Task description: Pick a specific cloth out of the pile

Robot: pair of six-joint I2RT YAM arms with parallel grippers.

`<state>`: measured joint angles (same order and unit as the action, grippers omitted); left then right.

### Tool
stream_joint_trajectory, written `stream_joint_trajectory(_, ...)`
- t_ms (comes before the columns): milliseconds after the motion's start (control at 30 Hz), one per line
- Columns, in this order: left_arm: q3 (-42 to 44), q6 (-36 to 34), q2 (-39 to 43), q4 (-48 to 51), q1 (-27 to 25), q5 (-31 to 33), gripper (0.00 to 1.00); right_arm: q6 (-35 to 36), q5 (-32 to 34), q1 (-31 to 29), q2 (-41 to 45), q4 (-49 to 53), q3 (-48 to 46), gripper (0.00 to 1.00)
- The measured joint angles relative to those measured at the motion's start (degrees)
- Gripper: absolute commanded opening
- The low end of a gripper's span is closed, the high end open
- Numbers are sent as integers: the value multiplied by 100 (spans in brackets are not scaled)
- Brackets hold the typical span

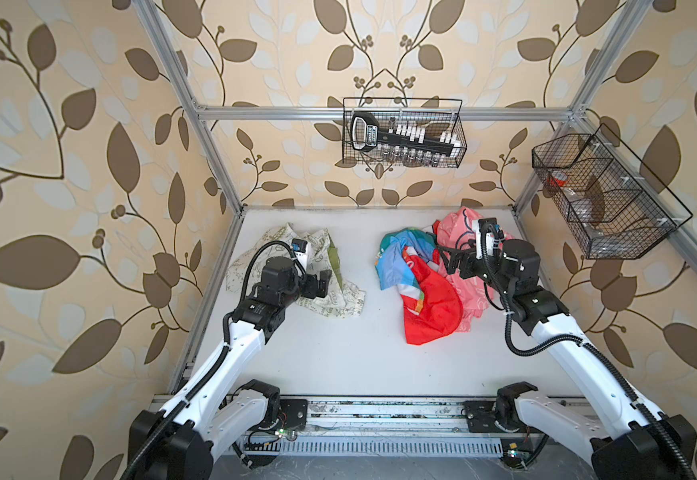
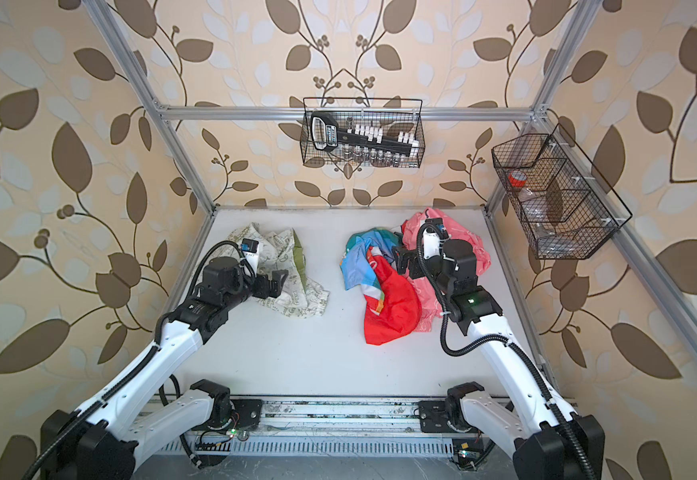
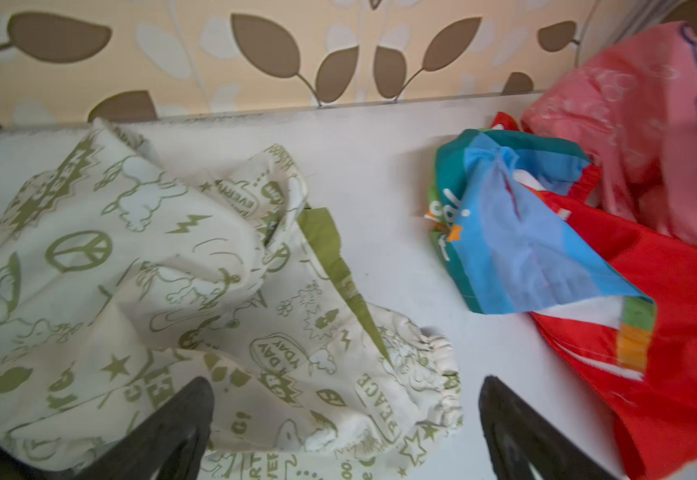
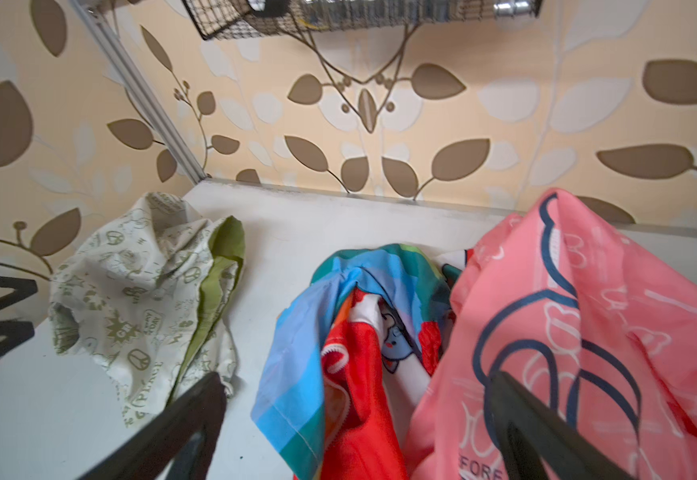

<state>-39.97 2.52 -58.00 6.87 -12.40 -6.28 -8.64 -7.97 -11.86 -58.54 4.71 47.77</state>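
The cloth (image 1: 340, 305) (image 2: 307, 301), white with olive-green doodles and a lime-green lining, lies crumpled on the left of the table, apart from the pile. My left gripper (image 1: 323, 282) (image 2: 278, 280) hovers over its near edge, open. In the left wrist view the cloth (image 3: 172, 257) spreads under the left gripper (image 3: 346, 382) with nothing pinched. The pile (image 1: 425, 307) (image 2: 388, 307) (image 3: 650, 291) of red, pink and blue striped fabrics sits at the right. My right gripper (image 1: 452, 259) (image 2: 400, 257) (image 4: 357, 376) hangs open over the pile (image 4: 359, 395), holding nothing.
A bare strip of white table (image 1: 363, 257) separates the cloth from the pile. A wire basket (image 1: 405, 133) with a tool hangs on the back wall. Another wire basket (image 1: 600, 195) hangs on the right frame. Aluminium frame posts stand at the table's back corners.
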Motion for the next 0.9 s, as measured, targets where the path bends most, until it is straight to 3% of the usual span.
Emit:
stream_joint_trajectory(167, 396, 378, -855, -850, 898, -424, 99, 109, 39, 297, -177, -76, -304, 100)
stream_joint_trajectory(400, 1211, 1043, -1808, -2505, 2094, -437, 99, 332, 332, 728, -466, -1294, -1462, 100)
stream_joint_trajectory(633, 1346, 1353, -1882, -3403, 2302, -535, 99, 398, 483, 1119, -907, -2251, -1853, 100)
stream_joint_trajectory(900, 1694, 1047, -1526, -3644, 2302, -166, 99, 374, 452, 1226, -1388, -2828, -1891, 100)
